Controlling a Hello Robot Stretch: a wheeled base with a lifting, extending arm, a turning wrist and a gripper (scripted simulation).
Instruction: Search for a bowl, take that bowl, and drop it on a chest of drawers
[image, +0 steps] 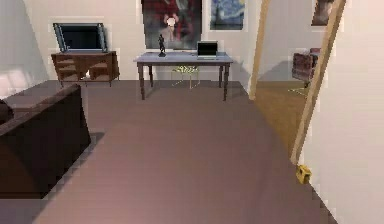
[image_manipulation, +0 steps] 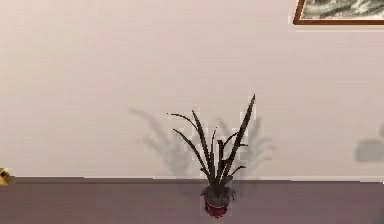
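Observation:
No bowl can be made out from here. At the far wall of the forward view stands a grey desk (image: 185, 60) carrying a laptop (image: 208, 49) and a small dark figurine (image: 162, 45). To its left is a low brown cabinet (image: 85, 67) with a television (image: 80, 37) on top.
A dark sofa (image: 40, 135) takes up the forward view's left. A doorway (image: 290, 60) at the right leads to another room with a chair (image: 305, 66). A small yellow object (image: 304, 174) lies by the right wall. A potted plant (image_manipulation: 217, 160) stands against the wall in the arm side view.

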